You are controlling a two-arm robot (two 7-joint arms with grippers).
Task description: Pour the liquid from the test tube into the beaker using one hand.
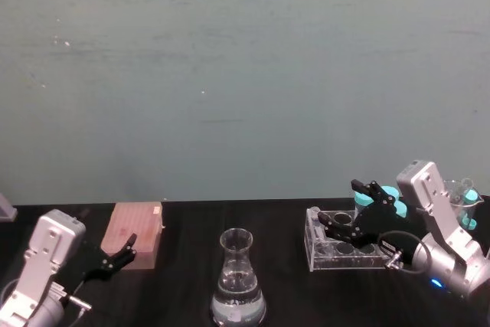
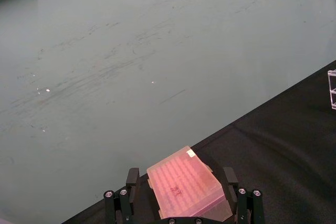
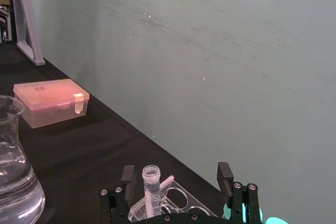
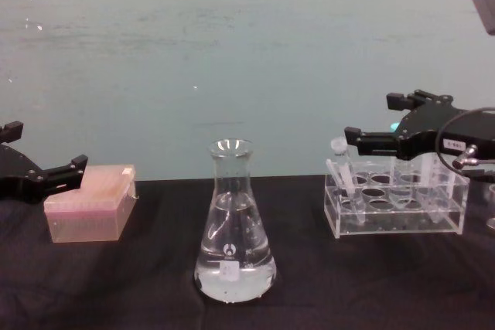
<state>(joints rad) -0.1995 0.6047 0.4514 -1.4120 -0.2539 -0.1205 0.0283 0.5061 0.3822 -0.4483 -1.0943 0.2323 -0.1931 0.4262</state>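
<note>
Chest view: left of the beaker, the left pincer is spread beside a pink box. The beaker stands on the desk and holds clear liquid. Right of the beaker, the test tube leans in a rack. The right pincer is spread just above that rack.

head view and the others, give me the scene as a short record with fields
tube: leaning in rack, left end, not gripped
beaker: upright, mid-table, clear liquid nearly up to its neck
right gripper: open, over rack
left gripper: open, idle by pink box
pour: not begun
</note>
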